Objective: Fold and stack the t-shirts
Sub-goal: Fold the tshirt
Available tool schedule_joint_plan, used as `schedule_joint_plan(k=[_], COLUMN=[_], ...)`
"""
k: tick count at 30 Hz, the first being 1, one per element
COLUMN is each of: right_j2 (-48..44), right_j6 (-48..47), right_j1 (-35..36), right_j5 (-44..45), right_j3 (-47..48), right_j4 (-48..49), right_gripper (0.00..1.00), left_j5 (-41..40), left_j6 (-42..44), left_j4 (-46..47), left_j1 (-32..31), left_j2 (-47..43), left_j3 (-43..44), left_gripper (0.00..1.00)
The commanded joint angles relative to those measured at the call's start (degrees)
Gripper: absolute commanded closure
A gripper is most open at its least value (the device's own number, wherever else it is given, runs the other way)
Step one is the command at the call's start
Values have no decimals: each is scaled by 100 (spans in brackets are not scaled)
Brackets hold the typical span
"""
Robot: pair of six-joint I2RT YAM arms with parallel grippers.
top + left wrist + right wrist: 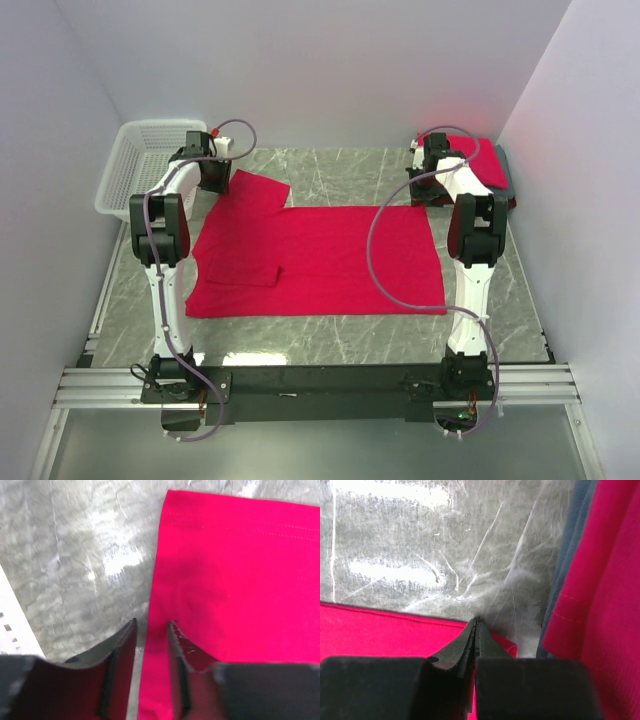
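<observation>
1. Top external view
   - Surface [330,335]: grey-green marble-pattern slab with pale veins.
   - White lattice basket [150,165]: rigid plastic, rectangular, at the far left corner. Its lattice floor shows and the left arm overlaps its near corner.
   - Red t-shirt [320,260]: crimson soft cloth spread flat mid-surface, one sleeve angled out at the far left, the other folded in over the body.
   - Stacked red t-shirt [480,160]: lies on the grey t-shirt [507,180] at the far right corner.
   - Left end effector [218,183]: at the outstretched sleeve.
   - Right end effector [422,195]: at the spread shirt's far right corner.

2. Left wrist view
   - Left end effector [150,632]: black fingers stand narrowly apart, with the red t-shirt [240,580] edge running under the gap. Contact with the cloth cannot be told.
   - The cloth is smooth, with a double stitch line near the top.
   - White lattice basket [12,625]: a sliver at the left.

3. Right wrist view
   - Right end effector [476,627]: fingers pressed together at the red t-shirt [380,630] corner. Whether cloth is pinched cannot be told.
   - Grey t-shirt [567,565] and stacked red t-shirt [605,605] with stitched hem, at the right.
</observation>
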Motion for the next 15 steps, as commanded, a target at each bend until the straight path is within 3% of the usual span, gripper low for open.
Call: schedule_joint_plan(k=[1, 4, 9, 15], right_j2=[115, 44, -140, -517], right_j6=[-53, -71, -88, -97], right_j1=[-21, -21, -21, -21], right_j5=[-45, -71, -212, -379], right_j3=[-9, -44, -141, -404], right_j4=[-344, -344, -327, -204], right_gripper=[100, 100, 100, 100], left_j5=[46, 116, 274, 283], left_j6=[-51, -60, -51, 10], left_j4=[-21, 14, 110, 637], left_j1=[-21, -29, -21, -21], left_j2=[174, 166, -10, -827], left_j3=[243, 234, 85, -643], left_gripper=[66, 74, 98, 99])
